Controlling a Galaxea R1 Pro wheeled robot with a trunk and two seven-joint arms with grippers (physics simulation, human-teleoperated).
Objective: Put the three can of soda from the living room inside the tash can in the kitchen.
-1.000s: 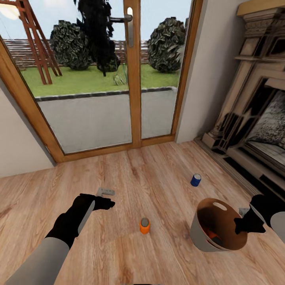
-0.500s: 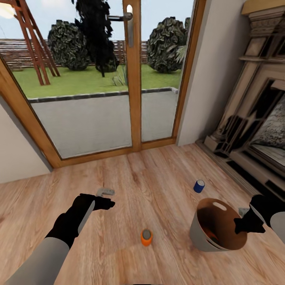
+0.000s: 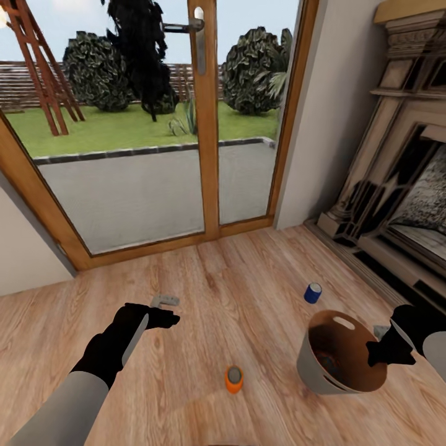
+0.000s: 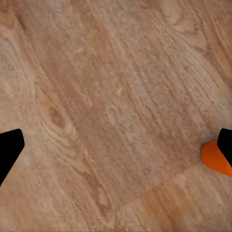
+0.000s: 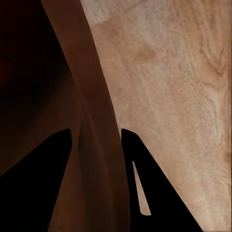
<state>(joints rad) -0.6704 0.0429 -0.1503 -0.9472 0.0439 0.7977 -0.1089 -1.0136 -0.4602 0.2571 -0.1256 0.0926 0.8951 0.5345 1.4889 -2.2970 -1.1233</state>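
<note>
An orange can of soda (image 3: 234,379) stands upright on the wood floor in front of me, between my arms. Farther off to the right stands the dark blue can (image 3: 313,293). The trash can (image 3: 310,365), grey outside and brown inside, hangs tipped at the right with my right gripper (image 3: 379,355) shut on its rim (image 5: 94,145). Something small and dim lies at its bottom (image 3: 326,365). My left gripper (image 3: 166,319) hovers open above the floor, and the orange can (image 4: 214,159) peeks in beside one of its fingers (image 4: 9,151).
Wood-framed glass doors (image 3: 207,124) close off the room ahead, with a garden behind them. The dark ornate fireplace (image 3: 402,186) and its hearth step run along the right side. A small grey piece (image 3: 165,300) is part of my left gripper.
The whole picture has shifted, so the camera moved. Both cans now sit lower in the view and closer to me. Both arms hold the same pose, the right still on the bin.
</note>
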